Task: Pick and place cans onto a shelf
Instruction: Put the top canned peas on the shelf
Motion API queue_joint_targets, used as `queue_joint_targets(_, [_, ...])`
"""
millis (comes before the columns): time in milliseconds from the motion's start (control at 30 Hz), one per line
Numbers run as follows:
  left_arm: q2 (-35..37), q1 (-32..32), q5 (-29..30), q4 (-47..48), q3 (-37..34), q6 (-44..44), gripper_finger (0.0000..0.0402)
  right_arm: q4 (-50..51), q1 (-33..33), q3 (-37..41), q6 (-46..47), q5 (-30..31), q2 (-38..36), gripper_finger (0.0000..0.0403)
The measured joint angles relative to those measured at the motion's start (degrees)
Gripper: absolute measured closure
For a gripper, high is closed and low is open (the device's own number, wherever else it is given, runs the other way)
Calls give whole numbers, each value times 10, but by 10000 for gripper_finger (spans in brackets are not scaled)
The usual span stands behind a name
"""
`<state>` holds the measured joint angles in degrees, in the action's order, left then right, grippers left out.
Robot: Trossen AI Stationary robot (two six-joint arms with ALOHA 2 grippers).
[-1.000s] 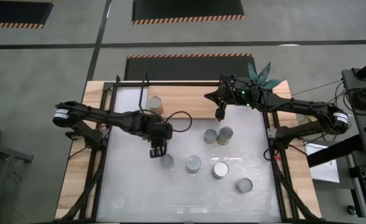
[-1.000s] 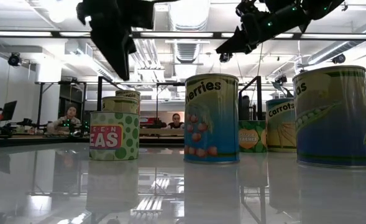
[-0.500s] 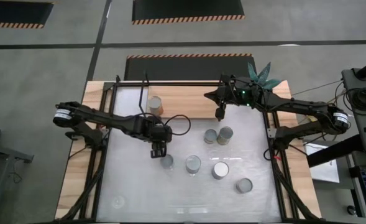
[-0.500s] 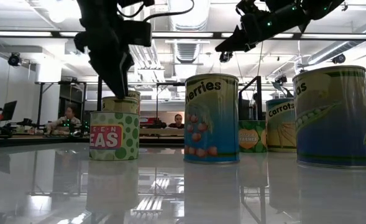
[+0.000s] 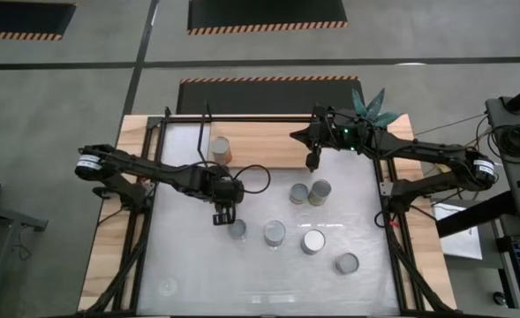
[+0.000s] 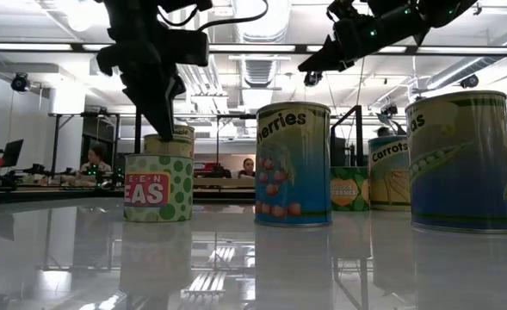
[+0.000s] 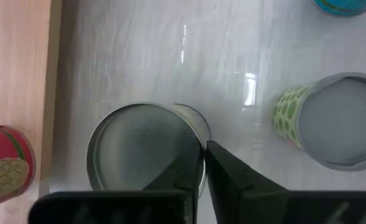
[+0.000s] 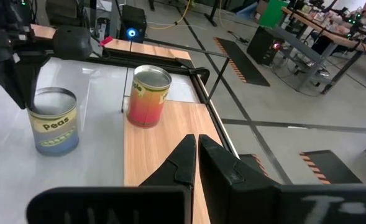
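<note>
Several cans stand on the white tabletop (image 5: 189,274): one under my left gripper (image 5: 237,230), a green-dotted one (image 7: 332,121) beside it, and others (image 5: 312,241) to the right. A red can (image 5: 220,148) stands on the wooden shelf (image 5: 268,150) at the table's far side. My left gripper (image 7: 204,152) points steeply down and is shut on the can (image 7: 142,149) with the open silvery top. My right gripper (image 5: 312,162) hangs shut and holding nothing above the shelf's right part, fingers (image 8: 194,146) nearly level. My left gripper pinches the can's rim (image 7: 202,142) on the side next to the green-dotted can. One finger (image 7: 176,174) lies inside the rim and the other (image 7: 232,180) outside it. The fingers come from above, slanting down. The can stands upright on the tabletop.
A black rod frame (image 5: 154,177) borders the table on its left, right and far sides. A green plant (image 5: 370,104) stands at the far right corner. Two cans (image 5: 309,192) stand close together near my right arm. People sit at desks beyond the table (image 6: 94,159).
My left gripper has come down onto the can's rim from just above it. The can has stayed where it was on the tabletop.
</note>
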<state>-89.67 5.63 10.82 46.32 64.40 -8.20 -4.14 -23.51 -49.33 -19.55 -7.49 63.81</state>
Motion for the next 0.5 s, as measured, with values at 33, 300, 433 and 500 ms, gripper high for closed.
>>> queue_joint_targets(33, [0,0,-4,-3,0,3,395,0,0,0,0,0,0,394])
queue_joint_targets(300, [-1,0,-13,-11,23,68,401,4,0,0,-2,0,0,394])
queue_joint_targets(433, [-1,0,-13,-13,42,115,402,7,0,0,-2,0,0,394])
queue_joint_targets(500, [-1,0,-12,-13,54,137,401,9,0,0,-2,0,0,394])
